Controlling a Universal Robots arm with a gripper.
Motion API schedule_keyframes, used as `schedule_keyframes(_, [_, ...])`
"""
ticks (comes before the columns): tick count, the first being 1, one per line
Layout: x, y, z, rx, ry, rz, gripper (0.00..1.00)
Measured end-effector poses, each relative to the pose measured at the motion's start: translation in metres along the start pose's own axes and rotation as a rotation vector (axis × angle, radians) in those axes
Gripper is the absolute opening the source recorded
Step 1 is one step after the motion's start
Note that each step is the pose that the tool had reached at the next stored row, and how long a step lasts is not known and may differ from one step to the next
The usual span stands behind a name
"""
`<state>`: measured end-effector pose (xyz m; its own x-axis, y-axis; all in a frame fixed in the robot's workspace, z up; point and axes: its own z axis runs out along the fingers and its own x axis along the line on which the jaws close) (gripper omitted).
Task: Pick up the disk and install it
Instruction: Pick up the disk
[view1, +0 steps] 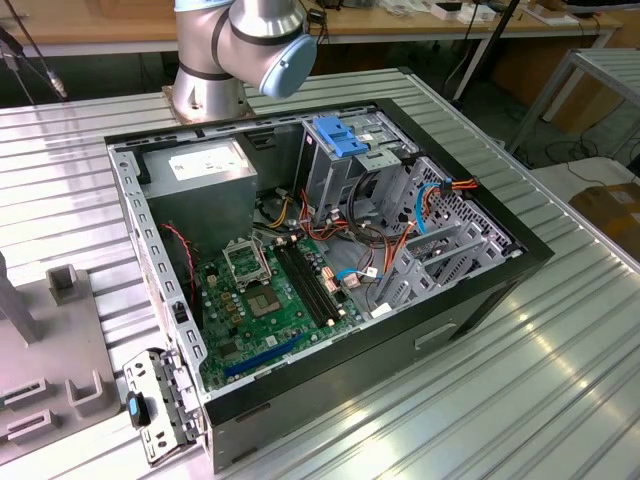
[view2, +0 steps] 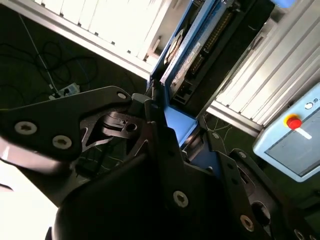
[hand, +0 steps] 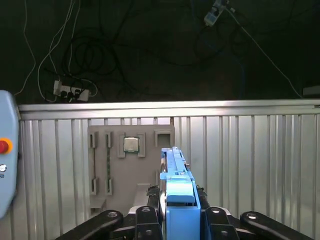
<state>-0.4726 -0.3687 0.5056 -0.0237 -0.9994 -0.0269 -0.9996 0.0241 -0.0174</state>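
Observation:
My gripper (hand: 178, 212) is shut on the disk (hand: 175, 175), a grey drive framed in a bright blue carrier, seen edge-on in the first wrist view between the black fingers (hand: 144, 216). In the second wrist view the disk (view2: 192, 50) sticks out past the gripper (view2: 167, 122), its blue frame and labelled metal face showing. The disk hangs in the air over the ribbed metal table (hand: 250, 160). In the exterior view the open computer case (view1: 330, 260) lies on its side with the drive cage (view1: 350, 165) at its far end.
A light-blue bracket (view1: 338, 134) tops the drive cage, with orange and blue cables (view1: 430, 200) beside it. A grey fixture plate (hand: 131, 165) holding a chip (hand: 131, 145) lies under the disk. The arm's base (view1: 225, 60) stands behind the case. A pendant with a red button (view2: 294, 122) is nearby.

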Motion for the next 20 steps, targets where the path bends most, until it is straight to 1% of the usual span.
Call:
schedule_keyframes(1, [-0.0001, -0.0001, -0.0039, 0.0000, 0.0000, 0.000, 0.37])
schedule_keyframes(2, [-0.0002, -0.0022, -0.0038, 0.0000, -0.0001, 0.000, 0.37])
schedule_keyframes(4, [-0.0006, -0.0197, -0.0034, -0.0001, -0.0001, 0.000, 0.37])
schedule_keyframes(7, [-0.0010, -0.0397, -0.0029, 0.0000, -0.0001, 0.000, 0.37])
schedule_keyframes(9, [-0.0012, -0.0476, -0.0027, -0.0001, -0.0001, 0.000, 0.37])
schedule_keyframes(13, [-0.0015, -0.0589, -0.0023, 0.0000, -0.0001, 0.000, 0.37])
schedule_keyframes(15, [-0.0017, -0.0690, -0.0020, 0.0000, -0.0001, 0.000, 0.37])
schedule_keyframes(17, [-0.0019, -0.0759, -0.0018, -0.0001, -0.0001, 0.000, 0.37])
schedule_keyframes(19, [-0.0022, -0.0914, -0.0012, 0.0000, -0.0001, 0.000, 0.37])
schedule_keyframes(20, [-0.0024, -0.0967, -0.0011, -0.0001, 0.0000, 0.000, 0.37])
